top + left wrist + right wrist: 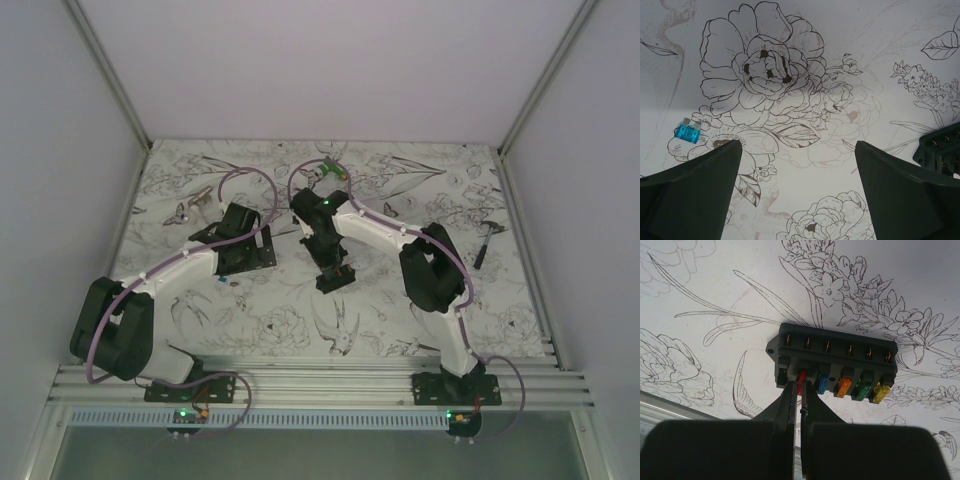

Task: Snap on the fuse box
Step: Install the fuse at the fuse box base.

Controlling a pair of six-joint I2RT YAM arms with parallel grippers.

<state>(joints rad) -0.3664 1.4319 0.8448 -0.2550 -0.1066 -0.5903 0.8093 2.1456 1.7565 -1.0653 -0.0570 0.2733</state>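
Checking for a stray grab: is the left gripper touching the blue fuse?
Apart. Left wrist view shows bare table between the blue fuse and the left gripper.

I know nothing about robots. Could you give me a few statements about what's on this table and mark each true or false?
1. The left gripper is open and holds nothing. True.
2. The fuse box is empty. False: an orange fuse and other coloured ones sit in its slots.
3. A loose blue fuse lies on the table near the left gripper. True.
4. The right gripper hangs wide open, far from the fuse box. False: it is shut on a red fuse right at the box.
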